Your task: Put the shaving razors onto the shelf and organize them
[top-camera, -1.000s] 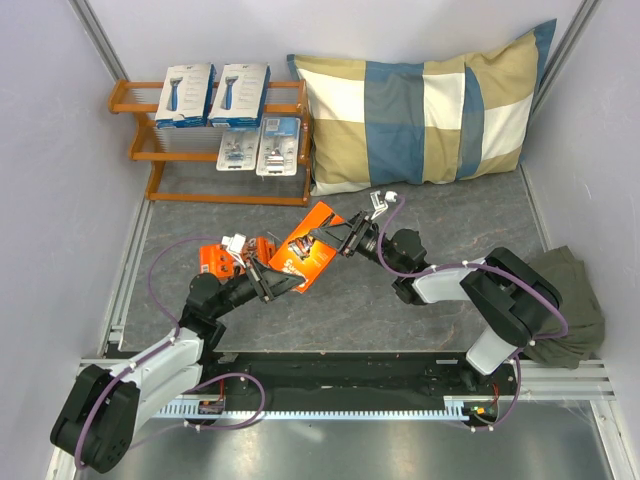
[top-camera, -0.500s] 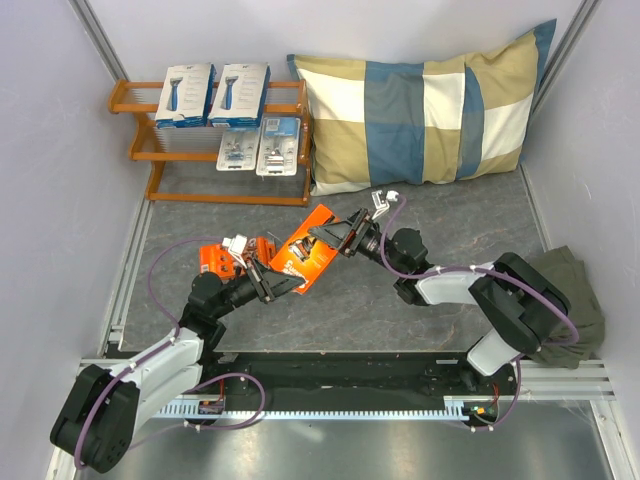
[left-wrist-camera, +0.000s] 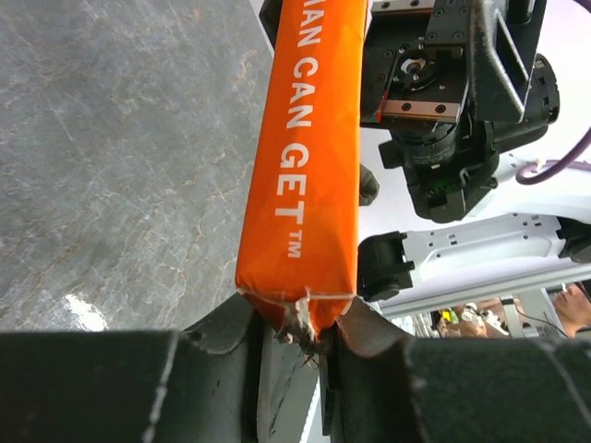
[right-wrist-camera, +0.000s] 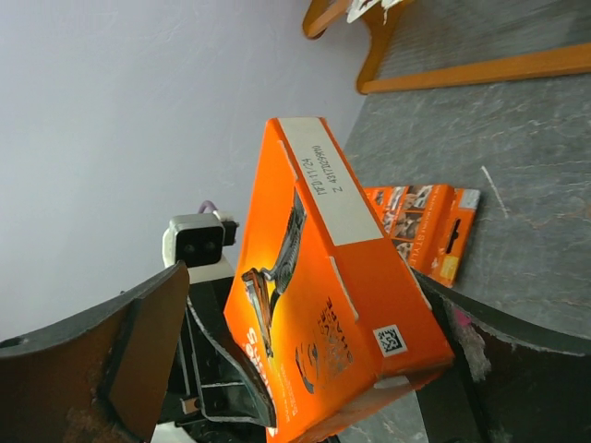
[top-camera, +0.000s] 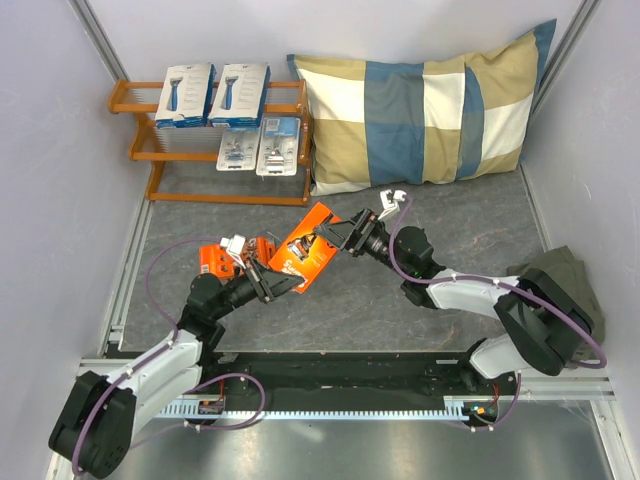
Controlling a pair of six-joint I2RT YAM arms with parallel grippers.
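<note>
An orange razor pack [top-camera: 305, 250] hangs above the floor between both arms. My left gripper [top-camera: 277, 281] is shut on its lower end; the left wrist view shows the pack [left-wrist-camera: 305, 166] pinched between the fingers [left-wrist-camera: 300, 323]. My right gripper [top-camera: 337, 235] is at the pack's upper end with its jaws wide open around the pack [right-wrist-camera: 342, 305]; a gap shows on one side. A second orange pack [top-camera: 217, 258] lies flat on the floor [right-wrist-camera: 420, 221]. The shelf [top-camera: 132, 99] holds two white boxes [top-camera: 185, 95] on top and two blister packs [top-camera: 256, 148] on the middle tier.
A blue-and-beige checked pillow [top-camera: 430, 110] leans against the back wall, right of the shelf. A green cloth [top-camera: 567, 290] lies at the right wall. Grey walls close in the left and right sides. The shelf's bottom rail [right-wrist-camera: 480, 69] shows in the right wrist view.
The orange pack has stayed in about the same place. The right arm's elbow has swung right and toward the near edge. The left gripper still holds the pack.
</note>
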